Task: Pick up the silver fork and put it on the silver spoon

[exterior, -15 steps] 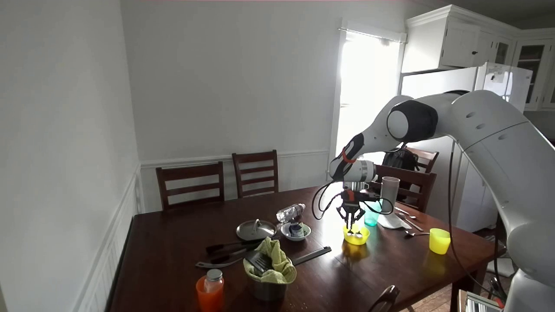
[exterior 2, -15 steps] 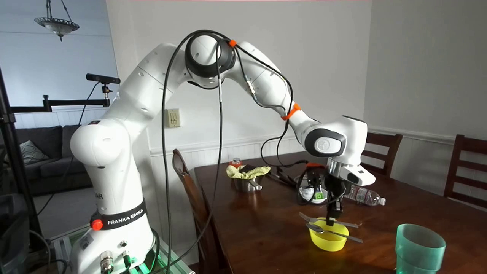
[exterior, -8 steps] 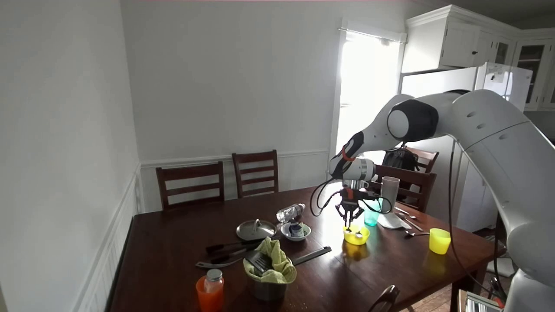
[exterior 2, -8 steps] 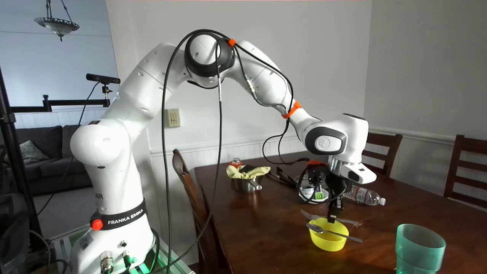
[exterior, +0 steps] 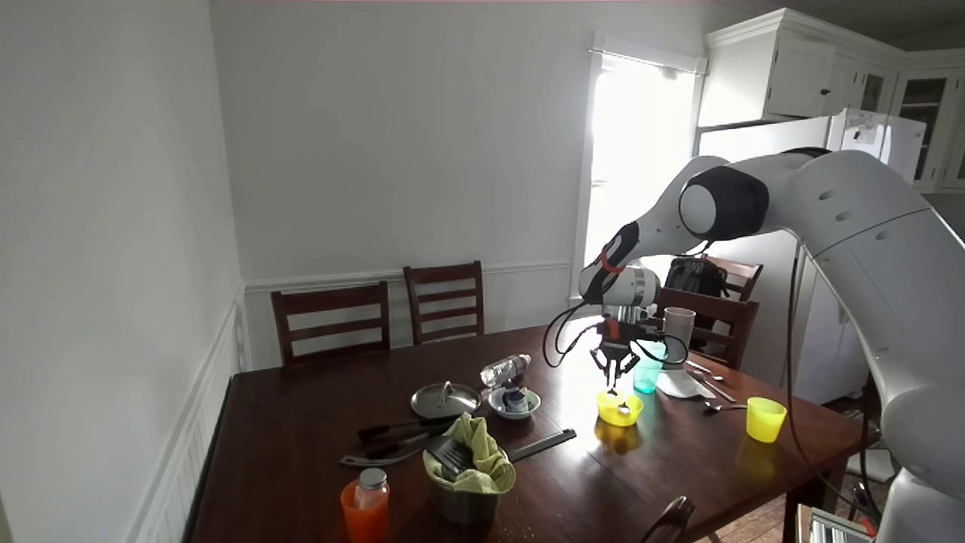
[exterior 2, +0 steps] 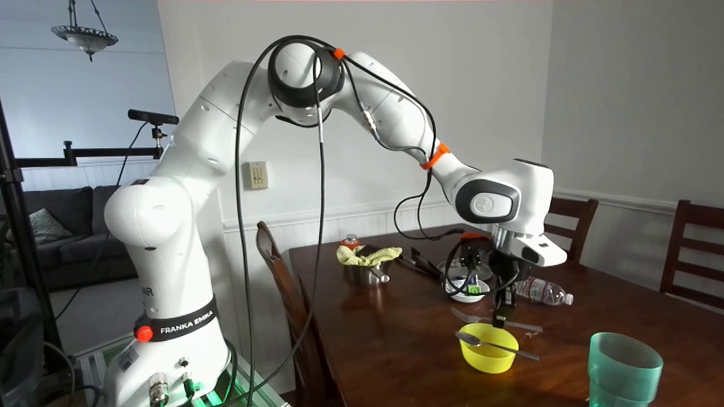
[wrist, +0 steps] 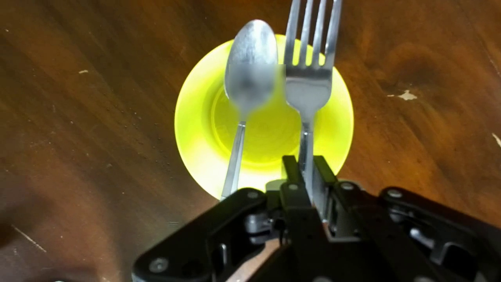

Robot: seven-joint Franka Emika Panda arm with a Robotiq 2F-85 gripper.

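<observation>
Wrist view shows the jaws clamped on the handle of the silver fork (wrist: 308, 92), which is pinched between them. What has just changed is plain in both exterior views: over the past second jaws and fork have risen a little, while the silver spoon (wrist: 251, 78) and the yellow bowl (wrist: 191, 129) have stayed put. The fork now looks clear of the bowl's rim, so I judge the picking up to be done and the placing not yet begun.

From the jaws the fork reaches towards the far side, its tines extending past the bowl's far edge; the end of its handle juts out on the near side. Lower down and to the left, the spoon lies across the bowl's rim, nearly parallel to the fork and apart from it. The next move probably calls for a shift left until the fork is over the spoon, then a slow descent. With only the rim under it, the spoon could tip if struck off-centre, and the fork might slide into the bowl.

Underneath, the bowl stands upright on the table (wrist: 98, 117); well beyond it, a plastic water bottle (exterior 2: 543, 291) lies on its side.
</observation>
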